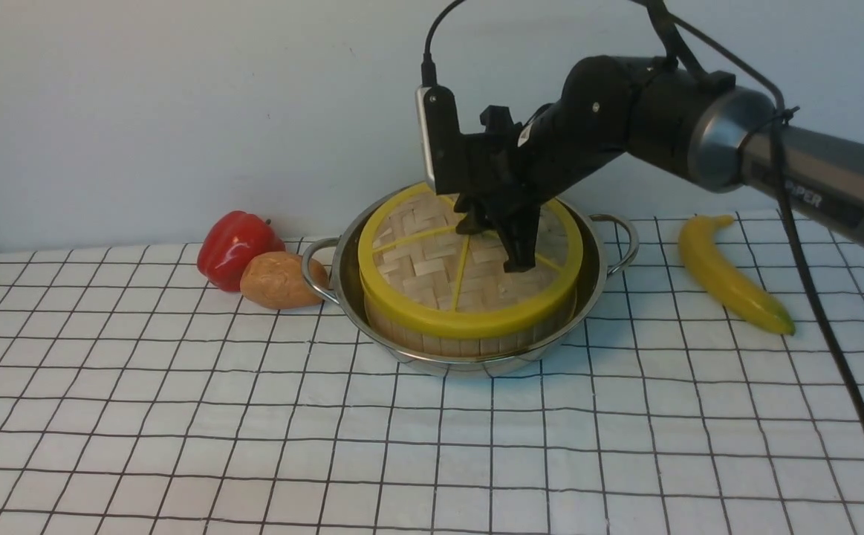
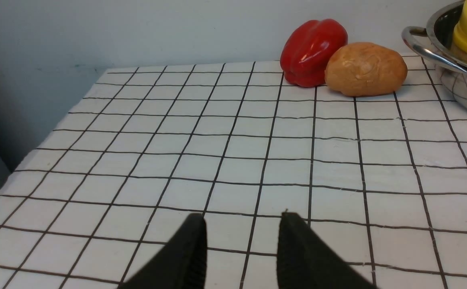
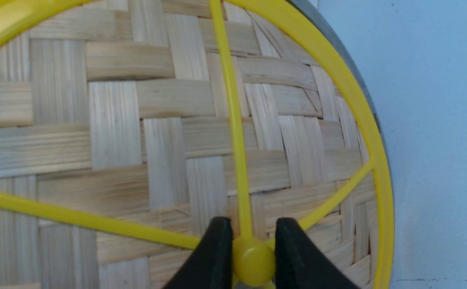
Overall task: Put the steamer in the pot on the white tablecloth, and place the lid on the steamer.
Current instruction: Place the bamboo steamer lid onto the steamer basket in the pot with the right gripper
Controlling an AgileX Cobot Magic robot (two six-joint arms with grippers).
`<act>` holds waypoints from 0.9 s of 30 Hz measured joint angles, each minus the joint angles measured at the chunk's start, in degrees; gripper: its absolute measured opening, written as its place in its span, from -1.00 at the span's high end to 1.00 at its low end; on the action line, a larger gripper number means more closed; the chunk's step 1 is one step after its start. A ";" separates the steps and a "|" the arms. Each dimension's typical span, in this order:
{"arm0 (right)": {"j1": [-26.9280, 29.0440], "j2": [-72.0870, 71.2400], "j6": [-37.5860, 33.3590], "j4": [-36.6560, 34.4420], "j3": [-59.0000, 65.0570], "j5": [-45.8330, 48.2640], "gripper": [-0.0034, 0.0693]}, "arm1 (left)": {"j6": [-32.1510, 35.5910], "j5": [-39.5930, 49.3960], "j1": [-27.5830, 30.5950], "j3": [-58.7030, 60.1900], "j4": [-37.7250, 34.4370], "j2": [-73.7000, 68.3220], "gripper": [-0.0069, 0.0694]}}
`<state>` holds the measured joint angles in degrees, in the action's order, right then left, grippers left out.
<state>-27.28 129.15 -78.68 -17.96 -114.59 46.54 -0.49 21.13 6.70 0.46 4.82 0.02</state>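
A white tablecloth [image 1: 253, 416] gridded in black fills the lower frame, a steel pot [image 1: 432, 364] at its upper center with the steamer [image 1: 469, 347] nested inside. The woven lid [image 1: 417, 275] lies over the steamer, its central knob directly between the tips of the right gripper [image 3: 253, 253], the nearer hand, which appears closed against the knob's sides. The left gripper [image 2: 241, 241], fingers apart, is well away from the pot. Releasing the knob is probably next.

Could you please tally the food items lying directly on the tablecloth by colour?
Red: 1, the pepper
Brown: 1, the potato
Yellow: 1, the banana
Total: 3
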 joint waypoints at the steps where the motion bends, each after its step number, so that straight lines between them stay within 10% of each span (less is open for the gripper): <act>1: 0.00 0.00 0.00 0.05 0.00 -0.04 0.51 | 0.00 0.00 0.00 0.00 0.00 0.00 0.18; 27: 0.00 0.07 2.35 -4.60 0.24 -3.64 0.51 | 0.00 0.00 0.00 0.00 0.00 0.00 0.18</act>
<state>-27.28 129.22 -76.34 -22.56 -114.34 42.90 -0.49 21.13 6.70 0.46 4.82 0.02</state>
